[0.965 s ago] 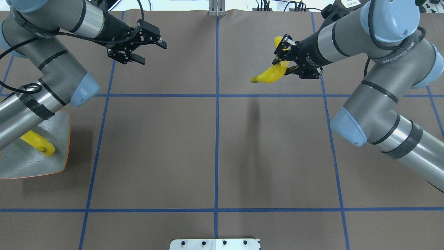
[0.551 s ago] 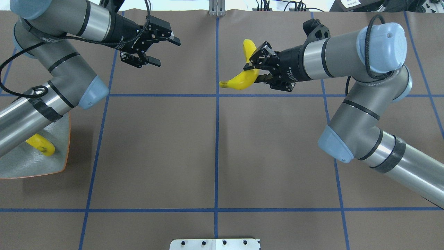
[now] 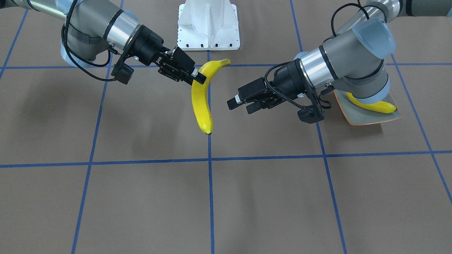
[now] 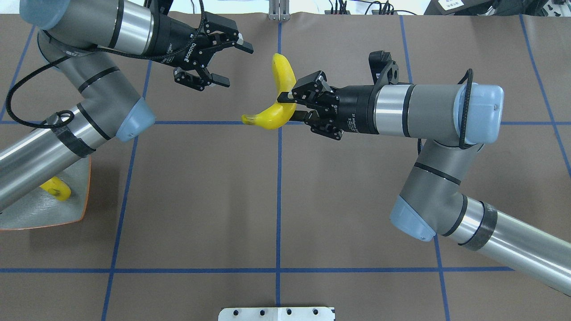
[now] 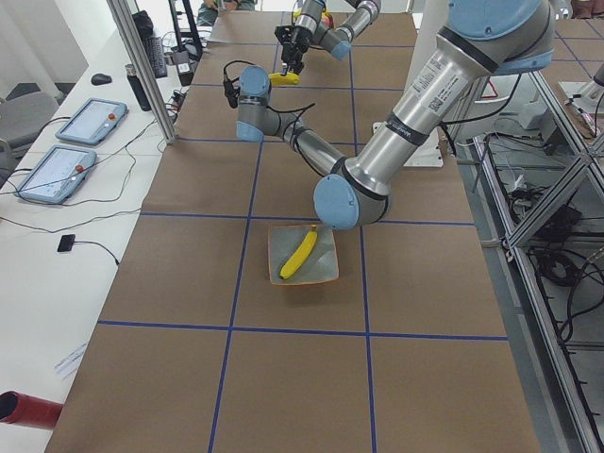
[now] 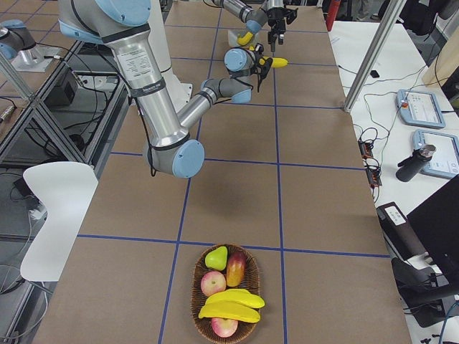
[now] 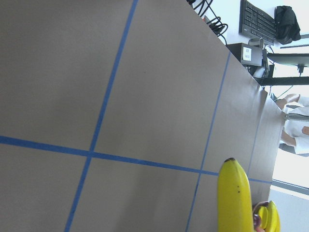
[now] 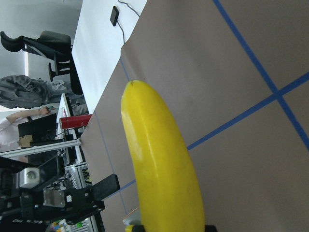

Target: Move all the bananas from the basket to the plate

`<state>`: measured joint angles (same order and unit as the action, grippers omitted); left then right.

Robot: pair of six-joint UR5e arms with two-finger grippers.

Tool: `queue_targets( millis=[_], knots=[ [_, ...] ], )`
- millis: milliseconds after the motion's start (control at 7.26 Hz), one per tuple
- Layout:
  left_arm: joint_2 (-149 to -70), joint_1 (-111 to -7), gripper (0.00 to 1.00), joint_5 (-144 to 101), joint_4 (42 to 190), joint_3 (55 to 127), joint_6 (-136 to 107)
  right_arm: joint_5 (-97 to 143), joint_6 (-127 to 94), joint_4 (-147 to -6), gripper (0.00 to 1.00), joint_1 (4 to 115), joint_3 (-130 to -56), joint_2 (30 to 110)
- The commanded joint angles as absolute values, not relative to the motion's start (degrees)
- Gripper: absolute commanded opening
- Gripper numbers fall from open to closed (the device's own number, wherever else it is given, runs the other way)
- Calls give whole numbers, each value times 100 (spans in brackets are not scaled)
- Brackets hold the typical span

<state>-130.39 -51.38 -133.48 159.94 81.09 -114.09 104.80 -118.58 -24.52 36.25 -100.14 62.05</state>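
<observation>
Banana (image 4: 286,74) offered across.
My right hand (image 4: 289,107) clamps its bend; my wide-open left hand (image 4: 236,66) is raised close by, ready to take it.

— What surrounds the work area?
— A long table (image 4: 200,200) covered in brown, squared off by blue tape lines (image 4: 279,200), under bright, even light.
— And beyond it?
— A white side table (image 5: 28,311) along the far edge carries two tablets (image 5: 92,120) beside an aluminium post (image 5: 142,66). A white chair (image 6: 54,208) stands on the near side. The red cylinder (image 5: 28,411) is perhaps a roll.
</observation>
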Motion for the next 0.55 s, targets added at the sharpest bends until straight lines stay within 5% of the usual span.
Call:
queue_targets(
  millis=[0,413],
  knots=[
    [-13078,-5133,100,-13333,16407,8112,-11881,10162,-12197,-2015,0,3516,-9993,6188],
    [-13131,-4818,100,-12886,16822,8138,-12164,9723,-12621,-1443,0,3271,-9844,6109]
  ],
)
